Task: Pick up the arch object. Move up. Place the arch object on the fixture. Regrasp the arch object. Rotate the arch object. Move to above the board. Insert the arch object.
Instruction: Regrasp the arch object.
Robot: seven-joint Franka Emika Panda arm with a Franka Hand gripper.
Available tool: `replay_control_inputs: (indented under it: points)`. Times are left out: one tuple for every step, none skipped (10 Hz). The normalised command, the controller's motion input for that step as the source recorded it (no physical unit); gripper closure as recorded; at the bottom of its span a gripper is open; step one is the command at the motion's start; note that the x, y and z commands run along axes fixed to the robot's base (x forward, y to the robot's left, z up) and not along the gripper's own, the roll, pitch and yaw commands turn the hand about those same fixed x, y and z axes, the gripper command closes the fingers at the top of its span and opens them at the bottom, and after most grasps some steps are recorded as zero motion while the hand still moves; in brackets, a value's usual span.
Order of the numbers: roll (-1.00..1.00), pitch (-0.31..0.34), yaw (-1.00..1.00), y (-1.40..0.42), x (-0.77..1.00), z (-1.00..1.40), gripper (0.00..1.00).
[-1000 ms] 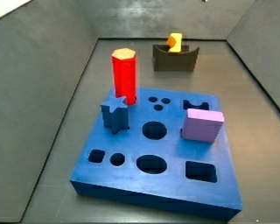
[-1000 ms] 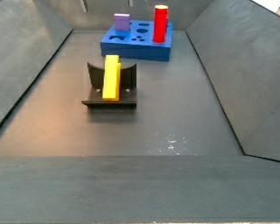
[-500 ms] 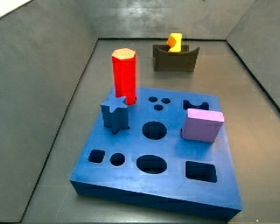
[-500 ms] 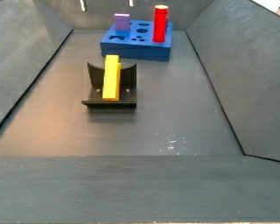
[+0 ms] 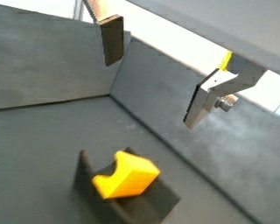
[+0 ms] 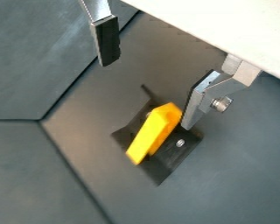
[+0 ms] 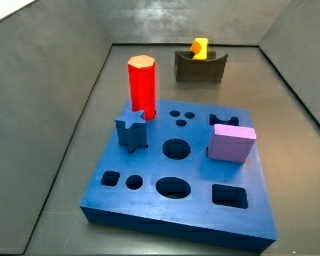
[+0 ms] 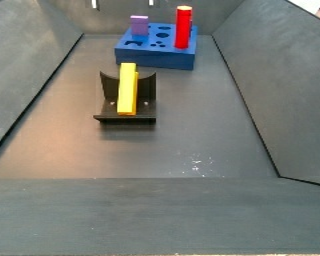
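Note:
The arch object (image 7: 199,47) (image 8: 127,87), a yellow block with orange faces, rests in the dip of the dark fixture (image 7: 200,69) (image 8: 124,118), away from the board. Both wrist views look down on the arch object (image 5: 125,173) (image 6: 152,133) lying in the fixture (image 5: 157,206) (image 6: 173,160). My gripper (image 5: 152,92) (image 6: 150,94) hangs above them, open, with nothing between its silver fingers (image 5: 111,42) (image 6: 104,44). Only its fingertips show at the top edge of one side view. The blue board (image 7: 203,166) (image 8: 156,53) lies flat on the floor.
On the board stand a tall red pillar (image 7: 143,85) (image 8: 184,27), a lilac cube (image 7: 232,142) (image 8: 139,22) and a blue star piece (image 7: 131,133). Sloped grey walls (image 7: 56,90) (image 8: 256,80) close in the floor on both sides.

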Motion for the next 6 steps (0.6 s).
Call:
replay_control_inputs:
  points:
    - [1.0,0.082,0.05,-0.03,0.08,-0.01,0.0]
    - [1.0,0.115,0.07,-0.04,0.09,-0.02,0.0]
    - [1.0,0.136,0.08,-0.04,0.1,-0.02,0.0]
    - [0.95,0.185,0.12,-0.04,0.11,-0.02,0.0]
    - [0.84,0.18,0.14,-0.05,0.11,-0.02,0.0]
    - [0.61,0.161,0.17,-0.05,0.11,-0.02,0.0]
